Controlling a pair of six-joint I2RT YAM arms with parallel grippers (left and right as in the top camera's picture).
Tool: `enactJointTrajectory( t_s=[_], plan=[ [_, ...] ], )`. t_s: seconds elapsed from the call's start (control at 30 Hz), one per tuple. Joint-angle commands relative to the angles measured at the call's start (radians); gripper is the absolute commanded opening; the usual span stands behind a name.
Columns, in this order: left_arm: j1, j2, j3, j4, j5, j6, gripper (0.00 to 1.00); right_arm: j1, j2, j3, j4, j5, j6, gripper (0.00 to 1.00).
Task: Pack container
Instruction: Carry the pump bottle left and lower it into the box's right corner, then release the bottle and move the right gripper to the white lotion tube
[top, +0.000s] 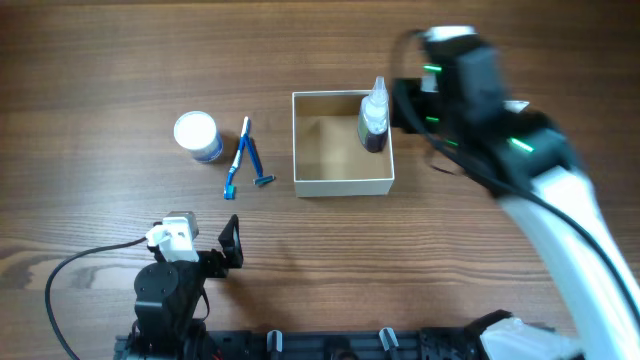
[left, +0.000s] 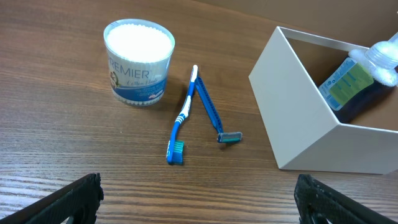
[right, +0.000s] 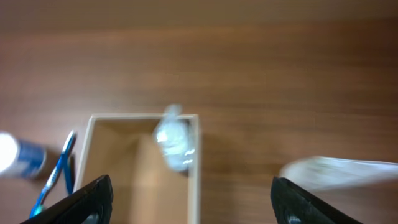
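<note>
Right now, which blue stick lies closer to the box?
The razor, lying between the toothbrush and the container; the toothbrush sits on the jar side.

Container (top: 343, 186) mostly open (bottle (top: 373, 120) in one corner)

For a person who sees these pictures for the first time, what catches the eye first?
Probably the white-walled container in the middle, with a dark bottle in its far right corner. Left of it, on the table, lie a round jar, a blue toothbrush and a razor.
</note>
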Motion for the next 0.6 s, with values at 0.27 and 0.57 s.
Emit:
enactJointTrajectory(
  t_s=[0.27, 0.57],
  plan=[
    [0.008, -0.010, -0.003, 0.004, 0.016, 0.017, 1.00, -0.309, 0.103, 0.002, -0.215, 0.026, 0.372, 0.86],
    [0.008, -0.010, -0.003, 0.004, 0.016, 0.017, 1.00, -0.319, 0.167, 0.002, -0.171, 0.029, 0.620, 0.93]
  ],
)
